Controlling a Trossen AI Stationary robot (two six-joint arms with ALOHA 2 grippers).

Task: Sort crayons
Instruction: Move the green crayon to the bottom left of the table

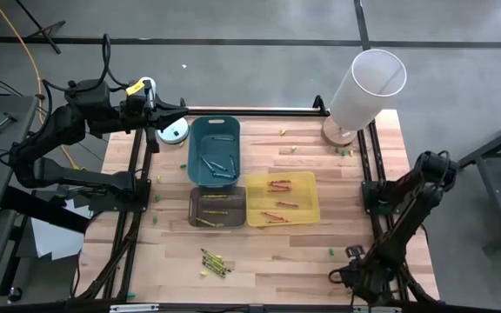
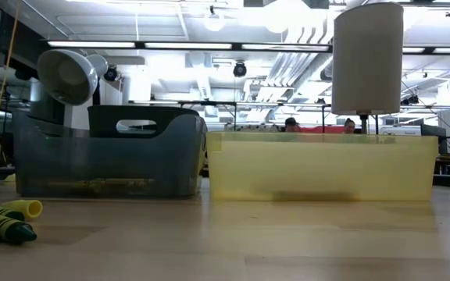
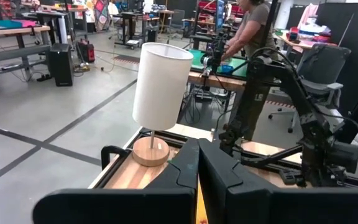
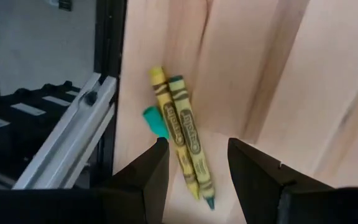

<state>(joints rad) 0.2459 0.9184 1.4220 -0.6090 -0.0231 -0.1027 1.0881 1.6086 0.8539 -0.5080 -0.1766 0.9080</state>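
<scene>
From above, loose crayons [image 1: 215, 261] lie on the table [image 1: 355, 209] near its front edge, below the brown bin [image 1: 217, 207]; the blue bin [image 1: 214, 149] and yellow bin [image 1: 283, 198] hold more. The left gripper [image 1: 181, 108] hovers shut and empty by the lamp [image 1: 365, 87]. In the right wrist view, the right gripper [image 4: 197, 165] is part open, empty, over a yellow and a green crayon [image 4: 188, 144] beside the metal frame [image 4: 67, 149].

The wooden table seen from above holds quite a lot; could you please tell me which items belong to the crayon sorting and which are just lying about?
Part of the job:
- loose yellow and green wax crayons
- teal plastic bin
- brown plastic bin
- yellow translucent plastic bin
- open right gripper over two crayons

Just lying about:
- white-shaded lamp with round wooden base
- small green bits
</scene>
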